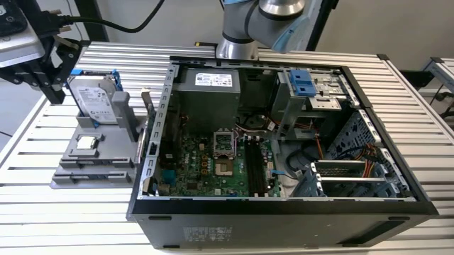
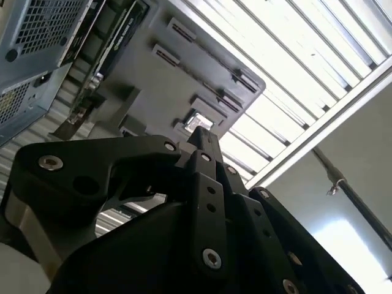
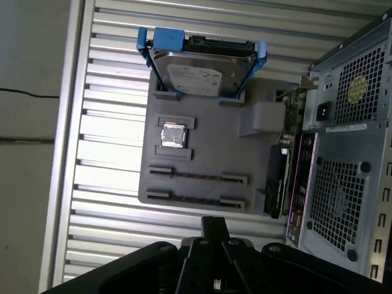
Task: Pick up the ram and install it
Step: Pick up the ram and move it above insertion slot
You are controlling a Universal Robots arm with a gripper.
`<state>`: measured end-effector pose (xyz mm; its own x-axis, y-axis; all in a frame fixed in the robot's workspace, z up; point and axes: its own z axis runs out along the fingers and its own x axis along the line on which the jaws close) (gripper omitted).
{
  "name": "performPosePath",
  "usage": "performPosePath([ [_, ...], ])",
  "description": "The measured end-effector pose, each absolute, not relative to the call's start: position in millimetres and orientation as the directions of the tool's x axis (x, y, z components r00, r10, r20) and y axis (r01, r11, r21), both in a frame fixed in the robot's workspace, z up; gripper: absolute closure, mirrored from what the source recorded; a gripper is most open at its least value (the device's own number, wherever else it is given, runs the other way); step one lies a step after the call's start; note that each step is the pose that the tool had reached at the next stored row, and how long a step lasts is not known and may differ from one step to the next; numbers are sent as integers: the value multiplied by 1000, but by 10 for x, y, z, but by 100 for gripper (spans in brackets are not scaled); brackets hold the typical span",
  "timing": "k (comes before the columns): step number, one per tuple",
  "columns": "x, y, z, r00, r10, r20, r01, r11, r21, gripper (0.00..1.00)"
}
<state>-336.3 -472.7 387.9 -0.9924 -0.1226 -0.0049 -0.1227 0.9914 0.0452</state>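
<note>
- We see the gripper (image 1: 55,96) hanging over the desk (image 1: 42,223) near its far corner on the exterior view's left, fingers pressed together on nothing.
- The ram (image 3: 199,176), as best we can tell, is the thin dark strip on edge in a long slot of the grey holder (image 3: 236,147).
- The upright hard drive (image 3: 196,76) and processor chip (image 3: 172,135) sit nearer the gripper.
- The open computer case (image 1: 284,212) borders the holder.

The computer case (image 1: 284,223) lies open-side up on the counter (image 1: 64,223). Just beside the case, to the exterior view's left, sits a parts tray (image 1: 71,178). On the tray, a hard drive (image 1: 95,103) stands toward the case's far end, a processor chip (image 1: 86,142) nearer its middle. The claw (image 1: 54,95) hangs above, farther left of the case.
</note>
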Motion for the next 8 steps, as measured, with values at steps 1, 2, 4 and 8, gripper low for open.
performPosePath([
  [1, -3363, -4727, 3879, -991, -134, -5, -134, 990, 45, 100],
  [2, -3363, -4727, 3880, -989, -146, -5, -146, 988, 45, 100],
  [4, -3364, -4727, 3880, -986, -170, -5, -170, 985, 44, 100],
  [8, -3365, -4727, 3882, -975, -221, -4, -221, 974, 42, 100],
])
